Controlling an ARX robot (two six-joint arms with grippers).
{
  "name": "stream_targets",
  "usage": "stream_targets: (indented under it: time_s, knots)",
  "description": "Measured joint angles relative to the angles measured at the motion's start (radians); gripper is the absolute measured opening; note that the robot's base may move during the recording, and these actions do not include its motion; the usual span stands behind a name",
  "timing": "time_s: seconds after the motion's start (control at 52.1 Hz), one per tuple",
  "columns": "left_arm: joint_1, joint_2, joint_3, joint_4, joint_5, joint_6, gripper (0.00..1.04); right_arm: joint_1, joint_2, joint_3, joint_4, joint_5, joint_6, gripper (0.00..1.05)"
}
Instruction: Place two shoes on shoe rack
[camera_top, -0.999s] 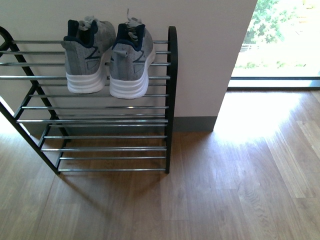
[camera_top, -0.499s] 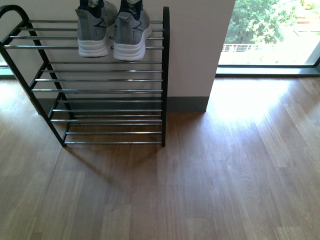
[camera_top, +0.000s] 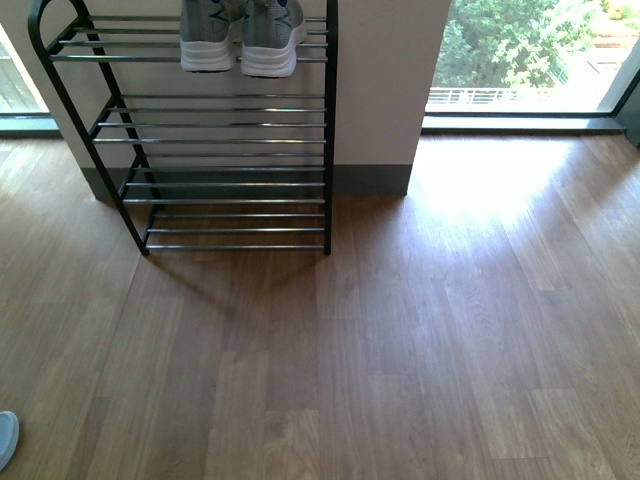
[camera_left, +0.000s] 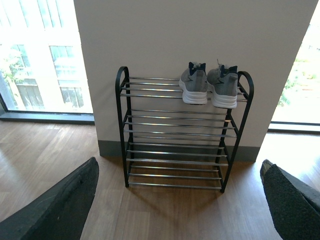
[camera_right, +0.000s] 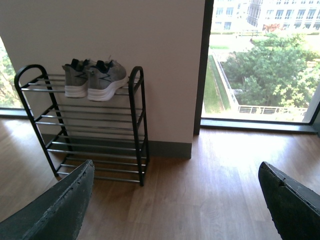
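Left fingers (camera_left: 55, 210), right fingers (camera_right: 50, 212) spread (wide)

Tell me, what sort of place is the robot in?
Probably a home-like room, perhaps near an entrance. A shoe rack with shoes on its top tier stands against a wall, on a wood floor, beside tall windows looking onto trees and buildings.

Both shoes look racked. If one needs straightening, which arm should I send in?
Left, probably. The shoe rack stands left of centre in the front view, and the left gripper faces the rack, with the two shoes right of centre.
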Motion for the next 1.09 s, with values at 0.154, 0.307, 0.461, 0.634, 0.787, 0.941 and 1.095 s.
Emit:
stream_targets:
  time_s: [0.154, 0.307, 0.461, 0.634, 0.787, 0.941, 1.095]
  knots:
    - [0.0, 0.0, 0.0, 0.0, 0.0, 0.0, 0.95, 0.0, 0.0, 0.0, 0.0, 0.0, 0.0, 0.95]
    - [0.0, 0.0, 0.0, 0.0, 0.0, 0.0, 0.95, 0.0, -0.001, 0.0, 0.0, 0.0, 0.0, 0.95]
    - [0.0, 0.0, 0.0, 0.0, 0.0, 0.0, 0.95, 0.0, 0.0, 0.0, 0.0, 0.0, 0.0, 0.95]
    - [0.0, 0.0, 0.0, 0.0, 0.0, 0.0, 0.95, 0.0, -0.001, 0.0, 0.0, 0.003, 0.0, 0.95]
    - [0.0, 0.0, 0.0, 0.0, 0.0, 0.0, 0.95, 0.0, -0.001, 0.0, 0.0, 0.003, 0.0, 0.95]
    - [0.0, 0.0, 0.0, 0.0, 0.0, 0.0, 0.95, 0.0, -0.001, 0.0, 0.0, 0.003, 0.0, 0.95]
    - [0.0, 0.0, 0.0, 0.0, 0.0, 0.0, 0.95, 0.0, 0.0, 0.0, 0.0, 0.002, 0.0, 0.96]
